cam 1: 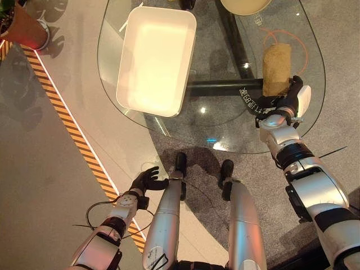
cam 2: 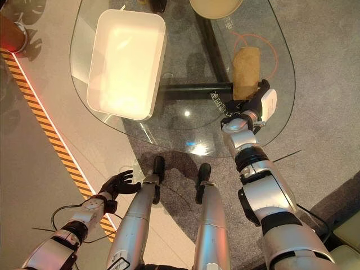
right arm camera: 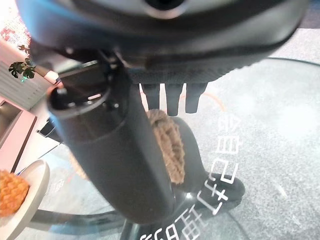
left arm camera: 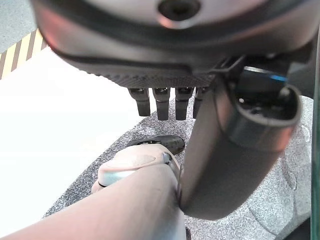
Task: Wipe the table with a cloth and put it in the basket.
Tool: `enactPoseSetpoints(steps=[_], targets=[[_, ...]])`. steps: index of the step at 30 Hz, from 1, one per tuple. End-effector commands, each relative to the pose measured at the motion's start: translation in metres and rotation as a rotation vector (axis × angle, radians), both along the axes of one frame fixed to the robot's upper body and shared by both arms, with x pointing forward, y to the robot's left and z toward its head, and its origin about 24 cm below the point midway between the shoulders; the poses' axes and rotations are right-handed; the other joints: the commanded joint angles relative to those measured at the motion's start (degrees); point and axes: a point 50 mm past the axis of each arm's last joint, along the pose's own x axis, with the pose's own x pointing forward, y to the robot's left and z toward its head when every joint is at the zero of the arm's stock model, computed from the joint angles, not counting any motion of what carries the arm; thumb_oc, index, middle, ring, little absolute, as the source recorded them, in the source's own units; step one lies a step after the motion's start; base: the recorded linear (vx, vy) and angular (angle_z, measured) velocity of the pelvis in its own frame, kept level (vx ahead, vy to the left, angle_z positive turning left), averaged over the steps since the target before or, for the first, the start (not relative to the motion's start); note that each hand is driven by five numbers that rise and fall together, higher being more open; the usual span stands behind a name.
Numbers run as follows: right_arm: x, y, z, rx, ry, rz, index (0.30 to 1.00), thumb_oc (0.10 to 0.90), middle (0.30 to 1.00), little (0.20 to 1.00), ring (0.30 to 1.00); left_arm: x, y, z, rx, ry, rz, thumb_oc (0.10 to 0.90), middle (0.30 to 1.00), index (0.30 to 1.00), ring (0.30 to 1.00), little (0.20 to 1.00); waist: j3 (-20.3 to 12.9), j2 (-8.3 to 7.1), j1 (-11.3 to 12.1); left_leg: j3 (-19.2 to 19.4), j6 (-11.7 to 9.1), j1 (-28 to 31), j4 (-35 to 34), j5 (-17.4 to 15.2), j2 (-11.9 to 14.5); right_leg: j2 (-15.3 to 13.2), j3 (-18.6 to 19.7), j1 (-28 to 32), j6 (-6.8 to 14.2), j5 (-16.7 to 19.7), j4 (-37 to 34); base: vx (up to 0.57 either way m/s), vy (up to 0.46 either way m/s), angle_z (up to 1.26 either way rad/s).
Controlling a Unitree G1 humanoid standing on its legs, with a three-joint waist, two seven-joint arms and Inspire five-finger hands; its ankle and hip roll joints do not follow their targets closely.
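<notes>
Cloth [cam 1: 277,68] laid on the glass table [cam 1: 304,121]
Its near end is touched by the right hand [cam 1: 292,98], fingers kept straight.

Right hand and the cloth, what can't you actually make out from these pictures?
- Whether the right hand grips the brown cloth: in the eye views the hand covers the cloth's near end; in the right wrist view the thumb blocks the contact.
- The cloth's near edge: behind that thumb.
- The beige dish at the glass table's far side: cut off by the frame's edge.
</notes>
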Motion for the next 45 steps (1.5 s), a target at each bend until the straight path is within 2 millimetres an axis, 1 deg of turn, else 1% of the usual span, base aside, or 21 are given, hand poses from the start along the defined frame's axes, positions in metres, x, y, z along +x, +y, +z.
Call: enactPoseSetpoints(steps=[1,12,22,27,35,36,37,45], targets=[[0.000,-0.010,0.050,-0.106,-0.154,-0.054,0.900,0.800,0.900,0.900,0.900,-0.061,0.007,-0.049,0.042,0.234,0.005,0.800,0.900,0.900,0.900,0.900,-1.20,1.56,-0.10,2.22,4.19,0.36,3.72,-5.08,-2.59,0.51,-1.02,1.80,-0.05,0.98,-1.59,0.00,0.000,0.00],[-0.001,-0.024,0.060,-0.159,-0.159,-0.140,0.900,0.800,0.900,0.900,0.900,-0.064,0.000,-0.052,0.032,0.239,-0.008,0.800,0.900,0.900,0.900,0.900,-1.20,2.59,0.75,2.08,4.53,-1.59,4.80,-5.20,-2.89,-0.08,-1.23,-0.43,0.14,1.07,-0.26,0.00,0.009,0.00],[-0.004,-0.033,0.069,-0.149,-0.222,-0.193,0.900,0.800,0.900,0.900,0.900,-0.066,-0.003,-0.053,0.020,0.239,-0.016,0.800,0.900,0.900,0.900,0.900,-1.20,3.22,0.99,2.00,4.60,-2.63,4.94,-5.02,-3.15,-0.18,-1.27,-1.62,0.34,1.17,0.13,0.00,0.000,0.00],[-0.004,-0.033,0.073,-0.135,-0.240,-0.189,0.900,0.800,0.900,0.900,0.900,-0.065,-0.004,-0.052,0.017,0.233,-0.020,0.800,0.900,0.900,0.900,0.900,-1.20,3.29,1.08,1.94,4.68,-3.12,5.19,-5.08,-3.19,-0.19,-1.26,-2.19,0.42,1.24,0.42,0.00,0.000,0.00],[-0.002,-0.034,0.069,-0.120,-0.206,-0.153,0.900,0.800,0.900,0.900,0.900,-0.064,-0.006,-0.052,0.012,0.229,-0.021,0.800,0.900,0.900,0.900,0.900,-1.20,3.48,1.30,1.93,4.63,-3.09,4.81,-4.76,-3.28,-0.35,-1.43,-2.18,0.48,1.42,0.09,0.00,0.000,0.00],[-0.002,-0.034,0.069,-0.120,-0.207,-0.152,0.794,0.676,0.794,0.776,0.794,-0.063,-0.007,-0.052,0.012,0.228,-0.020,0.800,0.900,0.900,0.900,0.900,-1.20,3.53,1.33,1.91,4.64,-3.06,4.64,-4.71,-3.29,-0.35,-1.43,-2.18,0.49,1.45,-0.05,0.00,0.000,0.00],[-0.002,-0.035,0.069,-0.129,-0.199,-0.143,0.300,0.100,0.300,0.200,0.300,-0.063,-0.007,-0.052,0.013,0.229,-0.022,0.800,0.900,0.900,0.900,0.900,-1.20,3.60,1.40,1.95,4.62,-3.05,4.52,-4.64,-3.28,-0.45,-1.53,-2.17,0.52,1.45,-0.09,0.00,0.000,0.00],[-0.001,-0.037,0.070,-0.157,-0.173,-0.132,0.300,0.100,0.300,0.200,0.300,-0.065,-0.006,-0.052,0.012,0.229,-0.029,0.800,0.900,0.900,0.900,0.900,-1.20,3.89,1.78,1.89,4.60,-2.79,3.83,-4.26,-3.41,-0.62,-1.79,-2.05,0.70,1.71,-0.52,0.00,0.003,0.03]])
